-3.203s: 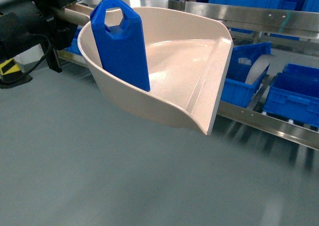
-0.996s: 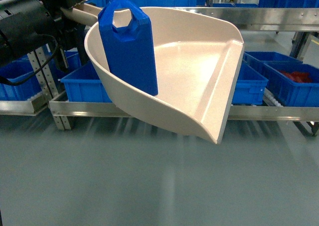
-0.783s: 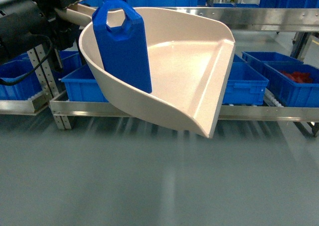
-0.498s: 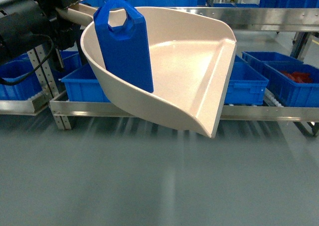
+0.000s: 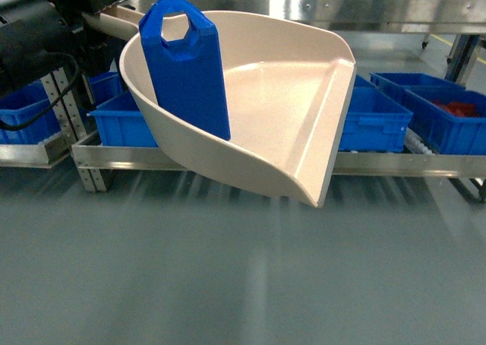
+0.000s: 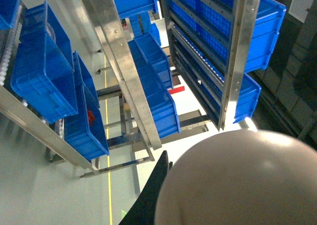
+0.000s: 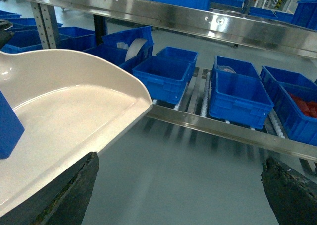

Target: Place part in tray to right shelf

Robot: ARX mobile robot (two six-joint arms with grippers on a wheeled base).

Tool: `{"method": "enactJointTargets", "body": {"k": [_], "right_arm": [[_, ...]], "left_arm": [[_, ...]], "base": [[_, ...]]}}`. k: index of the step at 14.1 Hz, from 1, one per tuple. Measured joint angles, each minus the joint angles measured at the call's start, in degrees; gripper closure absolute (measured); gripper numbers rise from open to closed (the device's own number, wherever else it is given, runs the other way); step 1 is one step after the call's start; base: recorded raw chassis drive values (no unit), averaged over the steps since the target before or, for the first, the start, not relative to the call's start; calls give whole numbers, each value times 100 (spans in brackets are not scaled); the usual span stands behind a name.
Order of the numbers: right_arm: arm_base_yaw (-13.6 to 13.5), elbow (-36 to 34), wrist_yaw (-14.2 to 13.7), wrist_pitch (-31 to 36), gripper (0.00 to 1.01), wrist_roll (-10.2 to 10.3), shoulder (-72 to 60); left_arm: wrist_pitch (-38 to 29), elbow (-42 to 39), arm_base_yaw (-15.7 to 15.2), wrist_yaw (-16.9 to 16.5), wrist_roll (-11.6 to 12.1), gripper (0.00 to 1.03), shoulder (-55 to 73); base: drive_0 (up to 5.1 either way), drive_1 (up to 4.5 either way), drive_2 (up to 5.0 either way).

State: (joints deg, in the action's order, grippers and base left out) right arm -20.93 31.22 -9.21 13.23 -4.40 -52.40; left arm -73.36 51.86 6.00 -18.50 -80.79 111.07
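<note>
Blue crates (image 5: 376, 121) crowding shelf (image 5: 395, 165)

Bright, even overhead light; glare on the steel rail (image 5: 304, 7) and glossy tray (image 5: 273, 94); floor (image 5: 243, 284) streaked with motion blur below the shelf (image 7: 223, 131); gripper fingers (image 7: 69, 195) soft, out of focus.

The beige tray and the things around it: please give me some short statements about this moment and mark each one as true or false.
1. The blue part stands on edge inside the tray. True.
2. The tray rests on the grey floor. False: it is held in the air, above the floor.
3. The part has a hexagonal hole near its top. True.
4. The crates on the steel shelf are red. False: the crates are blue; only one holds something red.
5. The right gripper is shut on the tray. False: its fingers are spread apart and hold nothing.
</note>
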Motion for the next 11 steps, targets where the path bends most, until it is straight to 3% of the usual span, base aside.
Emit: {"method": "enactJointTargets", "body": {"k": [11], "right_arm": [[0, 0, 0, 2, 3, 0, 0]], "left_arm": [[4, 0, 0, 2, 0, 91, 0]], "base": [[-177, -177, -177]]}}
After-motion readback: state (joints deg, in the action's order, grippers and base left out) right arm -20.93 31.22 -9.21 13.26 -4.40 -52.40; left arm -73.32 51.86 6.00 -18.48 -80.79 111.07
